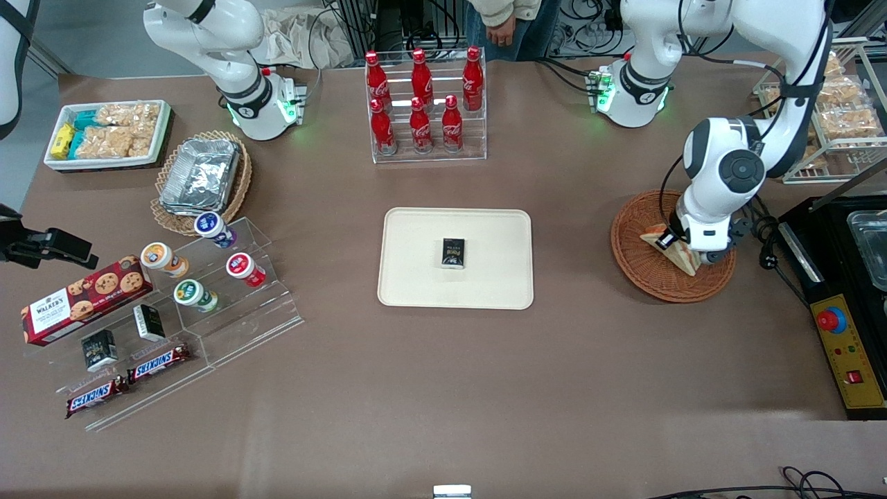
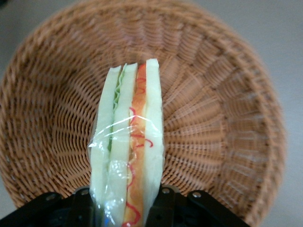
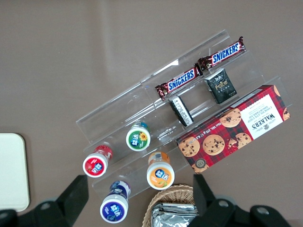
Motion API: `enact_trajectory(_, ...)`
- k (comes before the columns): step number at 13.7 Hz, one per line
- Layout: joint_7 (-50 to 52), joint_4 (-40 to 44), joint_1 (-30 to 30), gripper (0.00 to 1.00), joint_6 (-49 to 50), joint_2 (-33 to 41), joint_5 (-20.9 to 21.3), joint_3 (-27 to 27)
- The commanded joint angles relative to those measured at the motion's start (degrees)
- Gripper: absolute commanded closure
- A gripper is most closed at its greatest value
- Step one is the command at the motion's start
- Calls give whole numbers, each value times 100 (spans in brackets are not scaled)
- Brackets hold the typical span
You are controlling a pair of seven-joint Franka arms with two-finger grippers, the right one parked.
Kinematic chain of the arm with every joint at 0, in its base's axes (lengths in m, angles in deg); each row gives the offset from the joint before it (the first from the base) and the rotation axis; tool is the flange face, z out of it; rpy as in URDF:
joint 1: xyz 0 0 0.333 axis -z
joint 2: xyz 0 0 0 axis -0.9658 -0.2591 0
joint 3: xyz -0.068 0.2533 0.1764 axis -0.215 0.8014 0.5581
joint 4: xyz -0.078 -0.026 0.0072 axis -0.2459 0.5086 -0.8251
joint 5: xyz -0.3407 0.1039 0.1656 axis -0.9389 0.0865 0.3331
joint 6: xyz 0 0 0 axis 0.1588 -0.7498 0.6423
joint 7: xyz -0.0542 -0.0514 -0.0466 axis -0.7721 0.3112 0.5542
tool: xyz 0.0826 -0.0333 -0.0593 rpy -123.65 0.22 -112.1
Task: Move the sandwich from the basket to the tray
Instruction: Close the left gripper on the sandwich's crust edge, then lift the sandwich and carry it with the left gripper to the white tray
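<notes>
**Sandwich gripped, not yet out of basket**

The sandwich (image 2: 128,142) stood on edge over the basket (image 2: 222,118), cling-wrapped, with green and orange-red filling showing between the bread slices. The gripper (image 2: 125,208) had its two fingers pressed against the outer bread faces, closed on the wedge at one end. In the front view the sandwich (image 1: 675,251) sat within the basket (image 1: 641,267) rim, under the arm's wrist; whether it touched the weave or hung just above it could not be told.

Progress, as judged: grasp made, transfer not done. The lift clear of the rim, the carry to the tray (image 1: 416,277) and the release were all left. The tray lay well apart from the basket, toward the middle of the table, and already held a small dark box (image 1: 454,252) at its centre (the sandwich would need to go on bare tray beside it).

Views compared: the wrist view showed the finger contact and filling layers, which the front view hid under the arm. Only the front view showed the tray and its spacing from the basket.
</notes>
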Motion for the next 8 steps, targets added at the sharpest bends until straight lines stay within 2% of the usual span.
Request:
enact_trajectory(1, -909, 611, 43, 100, 1689, 920, 65, -84)
enact_trajectory(3, -1516, 1725, 173, 100, 3149, 957, -197, -346)
enact_trajectory(5, -2044, 2781, 489, 100, 4119, 747, -864, -532)
enact_trajectory(8, -2214, 3032, 1306, 100, 3809, 491, -999, -874)
